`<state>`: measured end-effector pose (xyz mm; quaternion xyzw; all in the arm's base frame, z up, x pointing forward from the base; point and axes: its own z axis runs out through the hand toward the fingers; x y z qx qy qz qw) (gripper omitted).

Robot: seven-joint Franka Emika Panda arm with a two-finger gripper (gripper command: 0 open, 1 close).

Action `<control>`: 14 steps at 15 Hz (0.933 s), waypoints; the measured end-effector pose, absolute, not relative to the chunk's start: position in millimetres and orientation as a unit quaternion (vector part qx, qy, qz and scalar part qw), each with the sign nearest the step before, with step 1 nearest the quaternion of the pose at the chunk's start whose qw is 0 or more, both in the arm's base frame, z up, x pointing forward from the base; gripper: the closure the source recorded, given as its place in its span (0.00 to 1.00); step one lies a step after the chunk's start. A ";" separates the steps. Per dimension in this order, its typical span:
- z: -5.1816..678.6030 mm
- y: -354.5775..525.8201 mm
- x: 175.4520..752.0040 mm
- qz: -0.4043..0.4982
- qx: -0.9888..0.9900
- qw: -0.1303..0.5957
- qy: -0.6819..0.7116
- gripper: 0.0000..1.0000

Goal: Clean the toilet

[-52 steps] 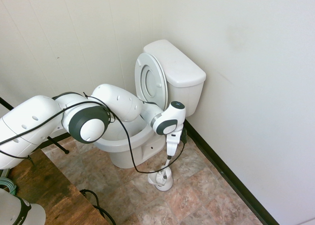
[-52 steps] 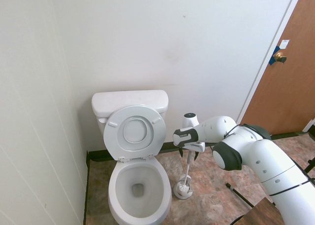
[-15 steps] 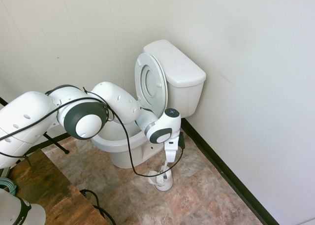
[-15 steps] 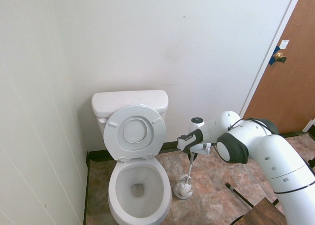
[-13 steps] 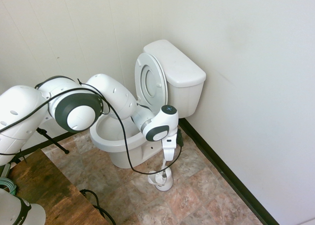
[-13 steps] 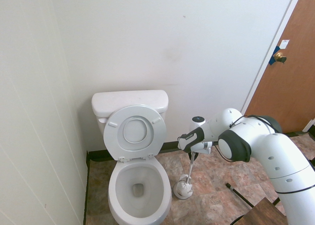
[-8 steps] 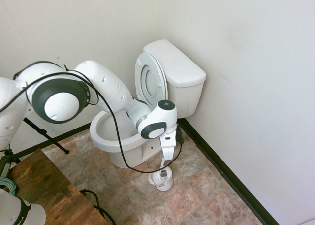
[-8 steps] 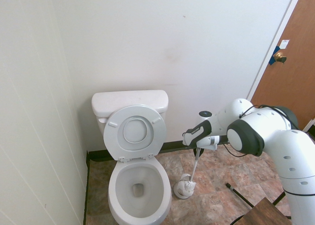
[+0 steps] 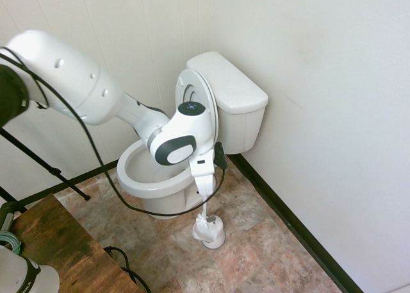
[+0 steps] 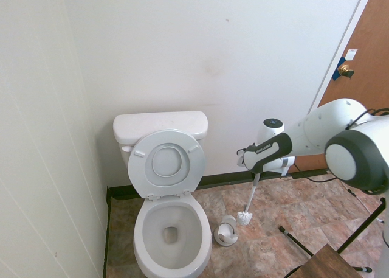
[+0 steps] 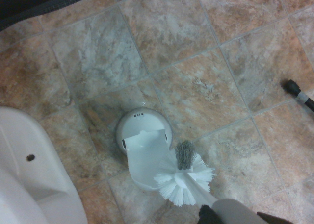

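Second exterior view: gripper [image 10: 255, 173] is clamped on the toilet brush [image 10: 245, 216] handle, bristles dangling just right of the holder [image 10: 226, 230]. Toilet [image 10: 170, 229], fixed, hard, slick ceramic, sits beside and below; looks like only the light brush needs gripping.

The tool [image 10: 254, 176] has risen and carried the toilet brush [image 10: 245, 216] clear out of its white holder [image 10: 225, 231], so the bristle head now hangs above the floor, right of the holder at the second exterior view's lower middle.
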<state>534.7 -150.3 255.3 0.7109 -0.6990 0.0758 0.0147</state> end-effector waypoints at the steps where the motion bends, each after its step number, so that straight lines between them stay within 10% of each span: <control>1: 271.5 -141.7 533.4 0.082 0.714 0.013 -0.695 1.00; 14: 421.2 55.0 540.8 0.109 0.787 -0.053 -0.605 1.00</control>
